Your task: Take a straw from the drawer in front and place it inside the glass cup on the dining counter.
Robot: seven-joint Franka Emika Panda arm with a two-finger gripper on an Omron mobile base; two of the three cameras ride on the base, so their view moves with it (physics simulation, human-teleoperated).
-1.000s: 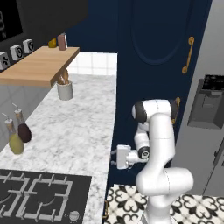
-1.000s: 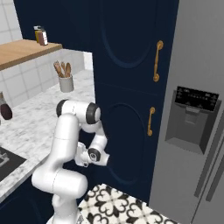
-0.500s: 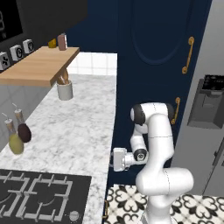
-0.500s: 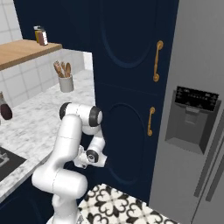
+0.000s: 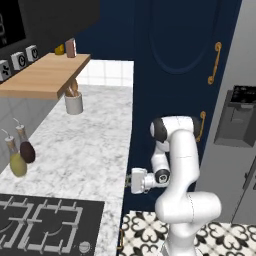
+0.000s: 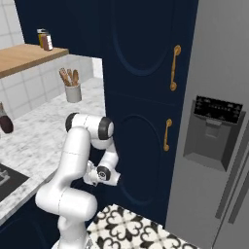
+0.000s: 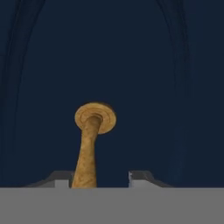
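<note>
My gripper (image 7: 100, 178) is low, just under the marble counter's edge (image 5: 126, 165), pointing at a dark navy front (image 7: 144, 87) that I take for the drawer. A gold handle (image 7: 89, 144) runs from its round mount toward me and passes between my fingertips. The left fingertip (image 7: 63, 179) sits against the handle, and a gap shows before the right one (image 7: 141, 177). In the left base view the gripper (image 5: 131, 181) sticks out leftward from the white arm. The straw, the glass cup and the dining counter are out of view.
A black gas hob (image 5: 40, 227) lies on the marble counter, with two bottles (image 5: 20, 152) and a white crock of wooden utensils (image 5: 73, 101) behind it. A wooden shelf (image 5: 45, 74) hangs above. Tall navy doors with gold handles (image 6: 172, 68) and a grey fridge (image 6: 219, 126) stand to the right.
The hand has sunk a little and moved closer to the front under the counter edge. The base and the other things have stayed still.
</note>
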